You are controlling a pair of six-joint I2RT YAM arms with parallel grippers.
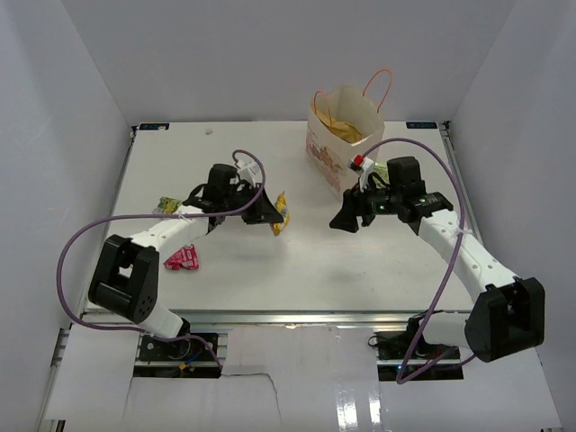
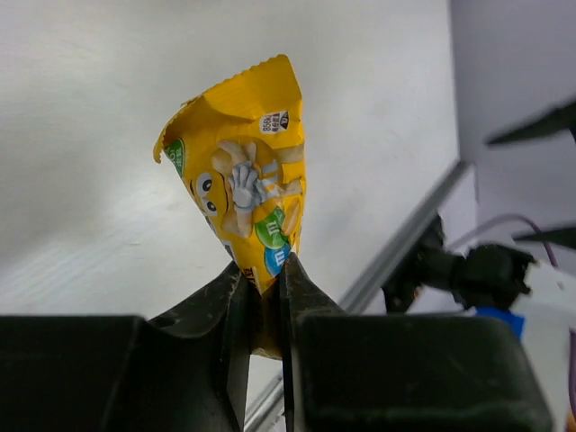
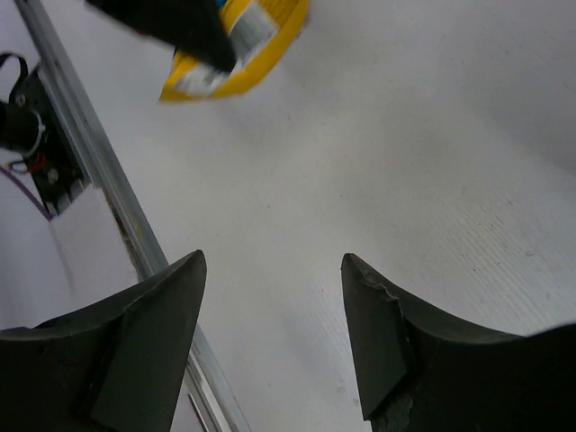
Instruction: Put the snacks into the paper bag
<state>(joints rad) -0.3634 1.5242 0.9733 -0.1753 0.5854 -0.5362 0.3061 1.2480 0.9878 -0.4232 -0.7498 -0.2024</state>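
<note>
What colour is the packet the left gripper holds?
Yellow packet, clearest in the left wrist view.

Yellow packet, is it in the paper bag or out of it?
Out. The left pincer grips the yellow packet by one end, well left of the paper bag.

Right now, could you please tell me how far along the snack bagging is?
Done: something tan already seems to sit inside the upright tan paper bag. In hand: the left claw pinches the small yellow packet. Left: the small pink packet and the light-green packet lie outside the bag, untouched; the right claw is open and empty.
</note>
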